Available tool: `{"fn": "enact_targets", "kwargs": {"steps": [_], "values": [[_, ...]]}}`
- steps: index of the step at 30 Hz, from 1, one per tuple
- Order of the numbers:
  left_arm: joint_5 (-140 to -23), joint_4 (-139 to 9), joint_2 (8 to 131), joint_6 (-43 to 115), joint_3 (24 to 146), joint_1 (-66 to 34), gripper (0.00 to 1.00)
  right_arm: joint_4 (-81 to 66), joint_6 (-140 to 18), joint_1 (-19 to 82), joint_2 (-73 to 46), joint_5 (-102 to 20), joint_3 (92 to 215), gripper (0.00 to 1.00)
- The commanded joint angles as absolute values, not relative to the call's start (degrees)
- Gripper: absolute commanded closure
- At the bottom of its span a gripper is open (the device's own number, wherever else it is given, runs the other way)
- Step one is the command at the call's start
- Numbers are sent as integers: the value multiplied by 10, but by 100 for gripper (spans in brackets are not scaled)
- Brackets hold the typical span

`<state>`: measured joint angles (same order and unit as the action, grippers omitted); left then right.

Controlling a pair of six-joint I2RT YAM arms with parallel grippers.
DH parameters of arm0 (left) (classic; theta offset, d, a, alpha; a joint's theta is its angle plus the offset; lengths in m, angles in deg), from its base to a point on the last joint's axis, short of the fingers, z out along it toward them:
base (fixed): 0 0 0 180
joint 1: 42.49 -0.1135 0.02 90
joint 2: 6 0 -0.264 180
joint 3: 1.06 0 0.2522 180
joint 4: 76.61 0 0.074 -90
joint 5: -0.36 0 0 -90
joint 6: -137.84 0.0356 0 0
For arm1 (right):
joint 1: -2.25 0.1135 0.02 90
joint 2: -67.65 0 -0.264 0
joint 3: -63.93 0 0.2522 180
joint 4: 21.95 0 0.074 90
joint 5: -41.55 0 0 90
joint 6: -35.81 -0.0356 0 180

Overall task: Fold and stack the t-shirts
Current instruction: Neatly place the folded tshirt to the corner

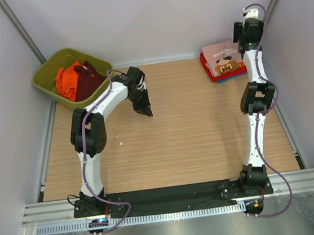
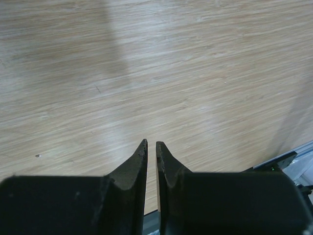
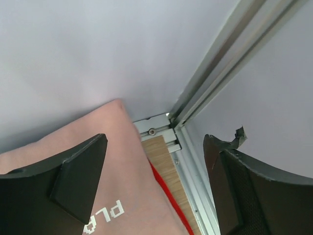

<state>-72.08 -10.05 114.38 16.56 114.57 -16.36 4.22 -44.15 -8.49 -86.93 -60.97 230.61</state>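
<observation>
Two grippers, two different states. The left gripper [image 2: 151, 143] has its dark fingers [image 2: 132, 171] drawn almost together, with only a thin slit between the tips and nothing caught in it. It points down at bare wood of the table [image 1: 194, 141], toward 10 o'clock from the middle of the board in the top view.

The right gripper [image 3: 155, 142] is spread wide, with nothing between its fingers [image 3: 80, 176]. It hangs over the table's 1 o'clock corner, close to the back wall. In its wrist view the dusty-pink tee [image 3: 134, 166] lies under the left finger, with white lettering partly showing. An edge of the red tee [image 3: 168, 198] peeks out from beneath it toward 5 o'clock, beside a narrow strip of wood and the metal frame rail [image 3: 215, 73].

From above, the pink one tops a folded stack at that 1 o'clock corner, its cartoon print facing up. The red one lies under it, and a sliver of the blue tee [image 1: 236, 75] shows at the near edge.

Well apart, at 10 o'clock, an olive bin [image 1: 44, 80] holds the orange tee [image 1: 67, 82] and the maroon tee [image 1: 89, 81]. They are bunched and touching, the orange on the 9 o'clock side.
</observation>
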Motion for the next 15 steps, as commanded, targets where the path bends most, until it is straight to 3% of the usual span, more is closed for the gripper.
{"fn": "enact_targets", "kwargs": {"steps": [1, 10, 15], "values": [[-724, -92, 1102, 166, 1147, -158, 88, 16, -448, -82, -787, -656, 2328, 13], [-732, -106, 1038, 149, 1143, -152, 88, 174, -524, -26, -608, -685, 2225, 11], [-726, -120, 974, 143, 1112, -152, 87, 250, -646, -36, -534, -587, 2118, 17]]}}
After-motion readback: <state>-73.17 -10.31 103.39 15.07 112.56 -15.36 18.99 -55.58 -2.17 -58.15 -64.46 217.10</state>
